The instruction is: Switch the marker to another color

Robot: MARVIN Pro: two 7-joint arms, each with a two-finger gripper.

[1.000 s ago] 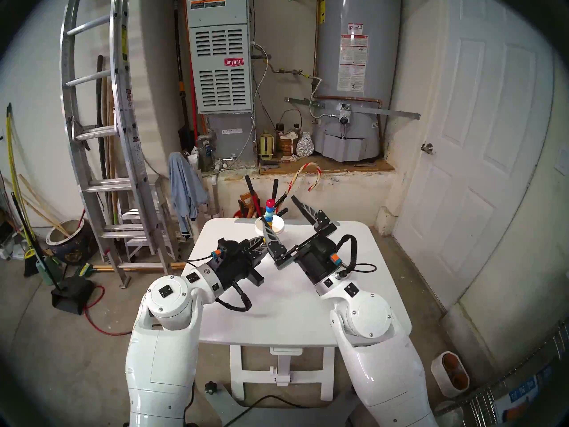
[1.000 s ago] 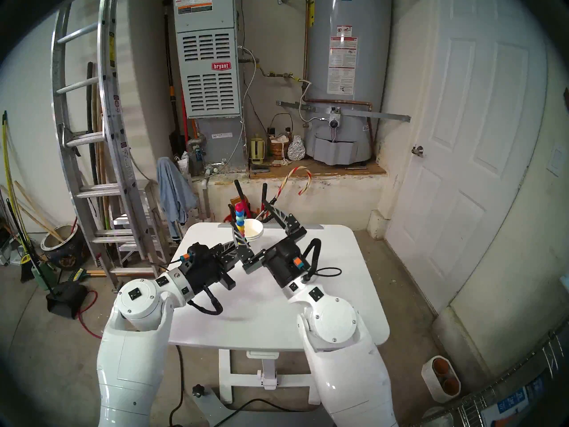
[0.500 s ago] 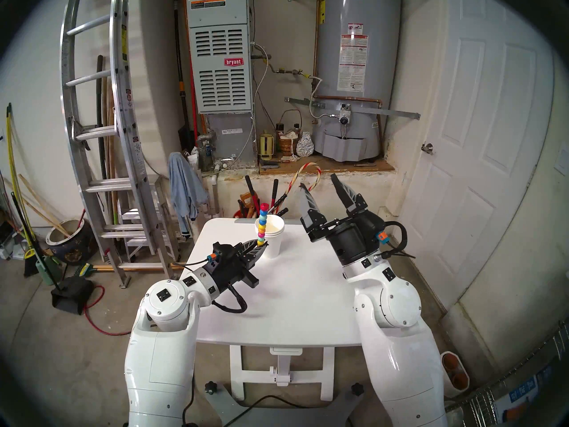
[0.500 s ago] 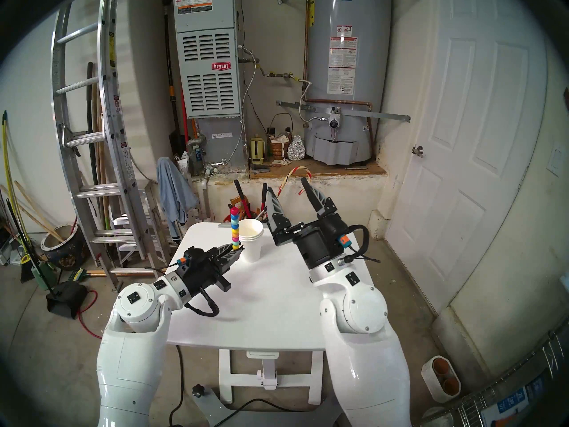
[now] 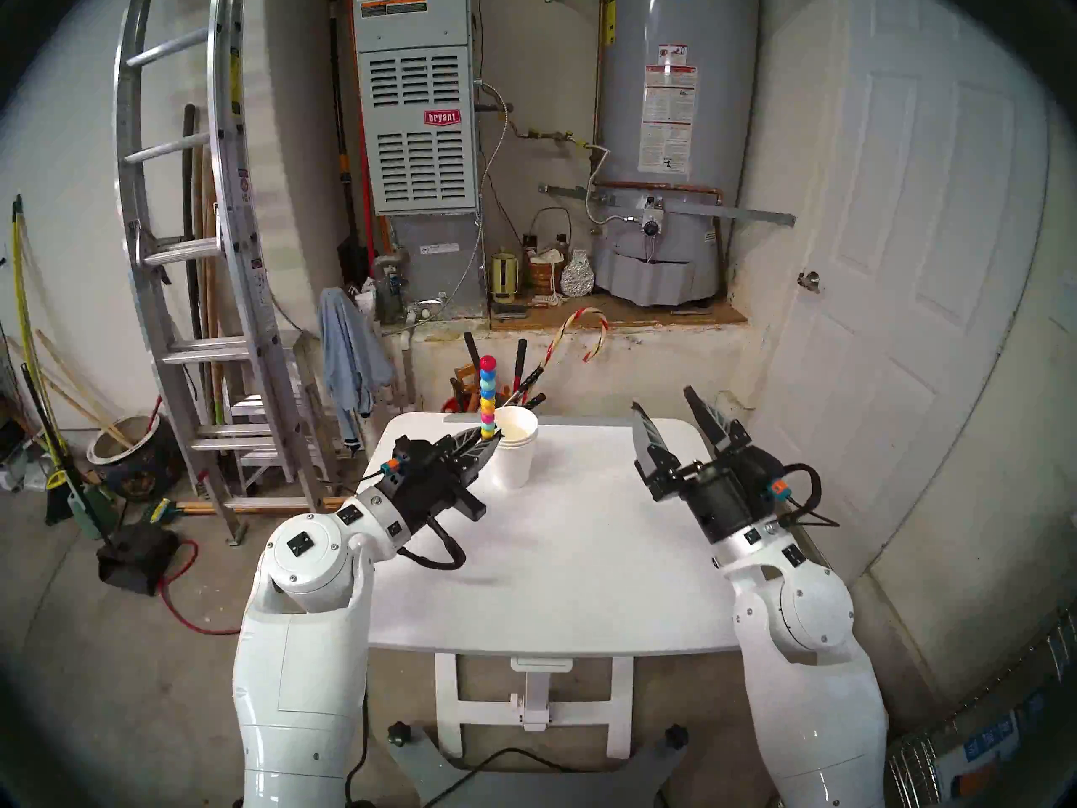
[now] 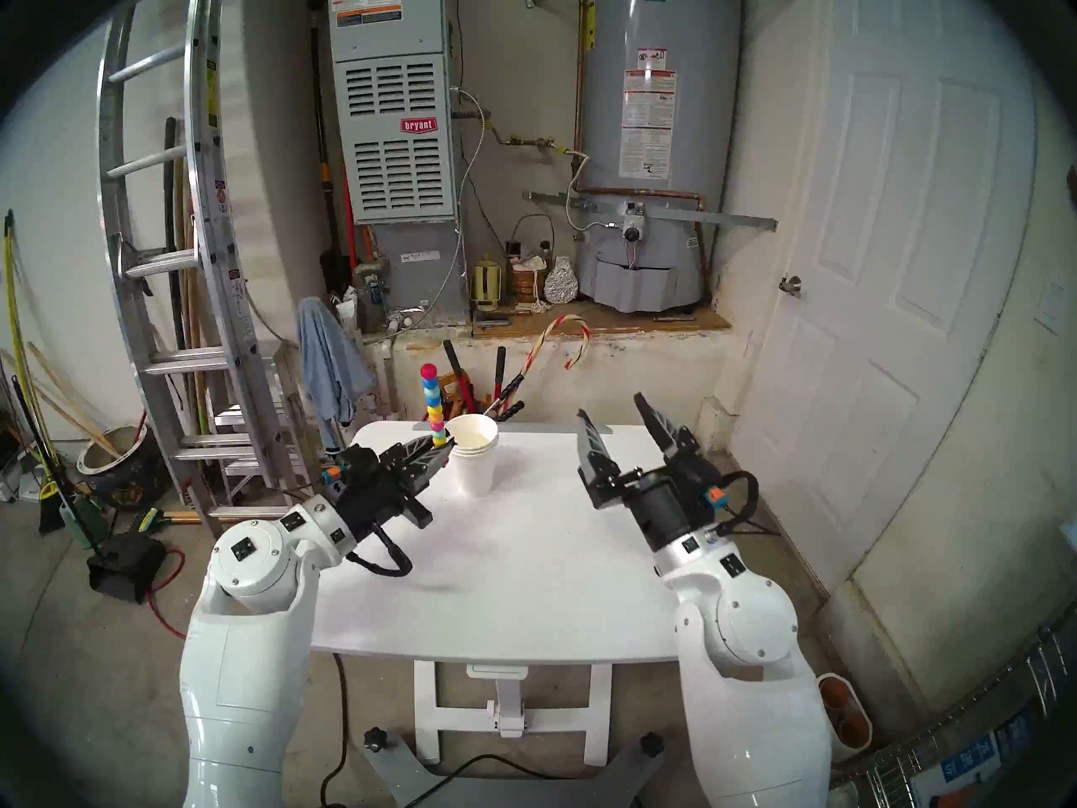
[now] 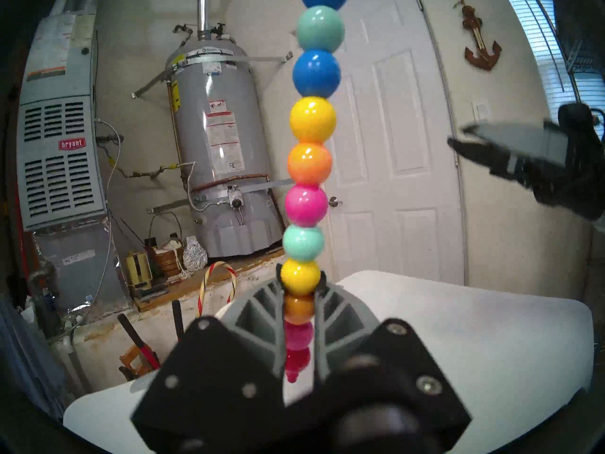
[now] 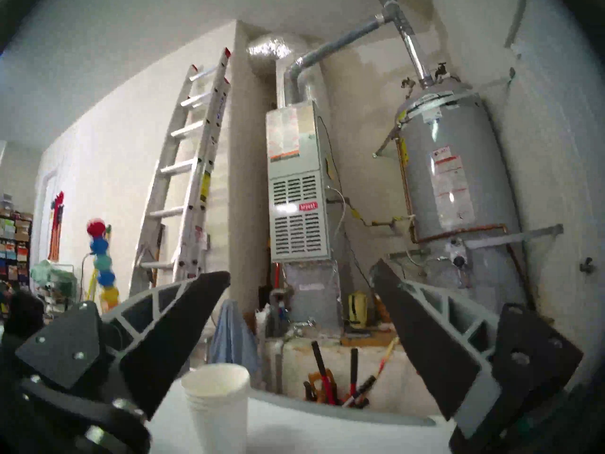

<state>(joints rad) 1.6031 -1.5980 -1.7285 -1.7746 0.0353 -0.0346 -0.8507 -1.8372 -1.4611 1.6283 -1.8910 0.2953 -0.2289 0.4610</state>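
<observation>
While L gripper point(image 7: 298, 304) clamps the marker point(image 7: 310, 161) low, keep it upright; bring open, empty R gripper point(image 5: 670, 411) onto top bead.

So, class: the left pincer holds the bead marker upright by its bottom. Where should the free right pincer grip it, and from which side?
Probably the red top bead of the marker, approached from the robot's right. The stick stands upright and bare above the left pincer, and the open right pincer faces that side, well to the right of the paper cups.

white table point(image 5: 559, 556): carrying one stack of white paper cups point(image 5: 514, 451), standing upright near the table's far edge.
</observation>
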